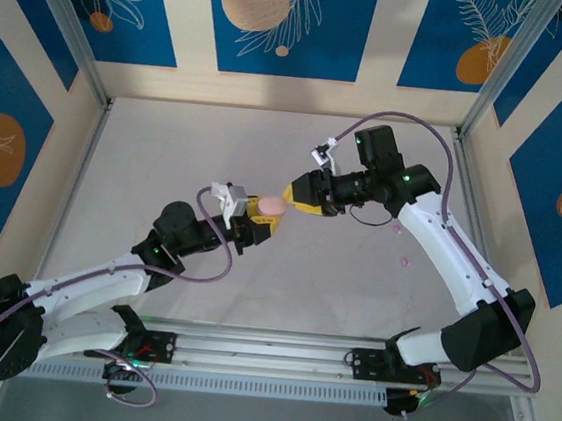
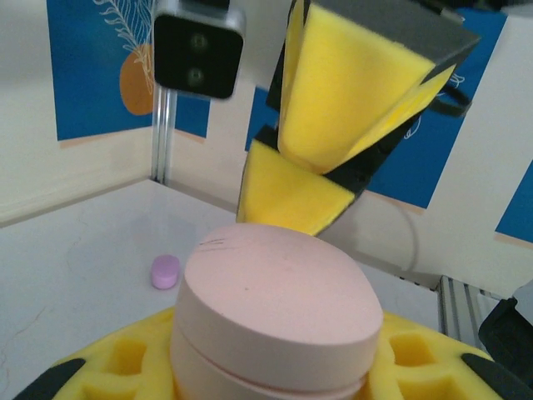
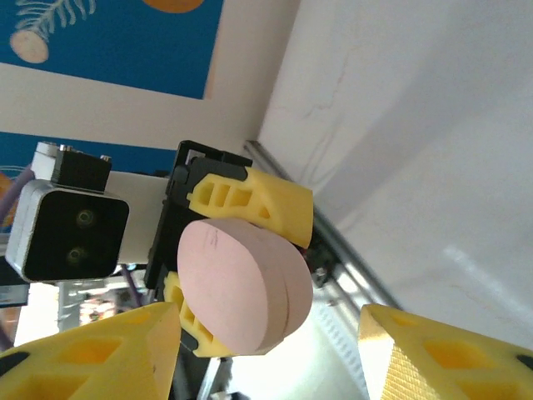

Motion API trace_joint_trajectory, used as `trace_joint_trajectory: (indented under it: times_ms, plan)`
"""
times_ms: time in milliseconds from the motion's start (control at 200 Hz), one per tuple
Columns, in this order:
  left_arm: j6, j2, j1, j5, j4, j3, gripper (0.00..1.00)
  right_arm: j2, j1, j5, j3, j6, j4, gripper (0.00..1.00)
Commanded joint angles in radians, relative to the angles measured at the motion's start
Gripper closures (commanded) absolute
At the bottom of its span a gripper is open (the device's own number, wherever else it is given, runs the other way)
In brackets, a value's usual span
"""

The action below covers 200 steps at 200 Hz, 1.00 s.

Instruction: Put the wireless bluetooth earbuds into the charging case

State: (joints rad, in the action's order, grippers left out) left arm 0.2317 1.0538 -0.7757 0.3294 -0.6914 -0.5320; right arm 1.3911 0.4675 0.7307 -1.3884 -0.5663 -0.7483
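A pale pink, pebble-shaped charging case (image 1: 270,205) is held off the table, with my left gripper (image 1: 264,216) shut on it. In the left wrist view the case (image 2: 275,308) sits between the yellow fingers (image 2: 416,354) with its lid closed. My right gripper (image 1: 292,195) is open just right of the case, fingertips facing it and not touching. From the right wrist, the case (image 3: 241,287) lies ahead, between my open yellow fingers (image 3: 92,350). Two tiny pinkish pieces (image 1: 404,261), perhaps earbuds, lie on the table under the right arm. A small lilac piece (image 2: 165,271) rests on the table.
The grey table (image 1: 166,158) is boxed in by aluminium posts (image 1: 69,27) and blue-and-cream patterned walls. A metal rail (image 1: 276,351) runs along the near edge between the arm bases. Purple cables (image 1: 440,137) loop off both arms.
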Motion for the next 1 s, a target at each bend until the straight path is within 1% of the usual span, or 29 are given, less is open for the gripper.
trace_joint_trajectory:
  times_ms: [0, 85, 190, 285, 325, 355, 435, 580, 690, 780, 955, 995]
  plan:
    - [-0.022, -0.009, -0.009, 0.007, -0.074, -0.005, 0.74, 0.003, 0.006, 0.158, 0.039, -0.075, 0.084, 0.39]
    - [-0.023, 0.004, -0.01, 0.024, -0.094, -0.011, 0.74, 0.026, 0.016, 0.193, 0.054, -0.083, 0.089, 0.39]
    - [-0.016, 0.021, -0.01, 0.034, -0.117, -0.018, 0.74, 0.056, 0.04, 0.258, 0.074, -0.113, 0.149, 0.4]
    - [-0.012, 0.033, -0.009, 0.037, -0.131, -0.021, 0.74, 0.076, 0.062, 0.297, 0.082, -0.139, 0.199, 0.45]
    - [-0.01, 0.036, -0.011, 0.041, -0.133, -0.023, 0.74, 0.081, 0.065, 0.307, 0.086, -0.152, 0.222, 0.5]
    - [-0.011, 0.038, -0.01, 0.043, -0.132, -0.022, 0.74, 0.08, 0.065, 0.308, 0.092, -0.163, 0.239, 0.54]
    - [-0.01, 0.04, -0.011, 0.046, -0.128, -0.023, 0.73, 0.078, 0.055, 0.305, 0.108, -0.195, 0.279, 0.58]
    - [-0.013, 0.038, -0.011, 0.033, -0.115, -0.019, 0.71, 0.07, 0.033, 0.294, 0.121, -0.205, 0.282, 0.66]
    - [-0.025, 0.037, -0.01, 0.026, -0.08, -0.024, 0.69, 0.06, 0.022, 0.283, 0.127, -0.212, 0.289, 0.7]
    - [-0.028, 0.039, -0.01, 0.021, -0.059, -0.024, 0.63, 0.049, 0.013, 0.274, 0.136, -0.233, 0.316, 0.73]
    - [-0.041, 0.04, -0.01, 0.02, -0.018, -0.026, 0.58, 0.036, -0.003, 0.258, 0.157, -0.268, 0.358, 0.75]
    - [-0.042, 0.04, -0.01, 0.019, -0.014, -0.026, 0.54, 0.036, -0.006, 0.258, 0.161, -0.27, 0.36, 0.75]
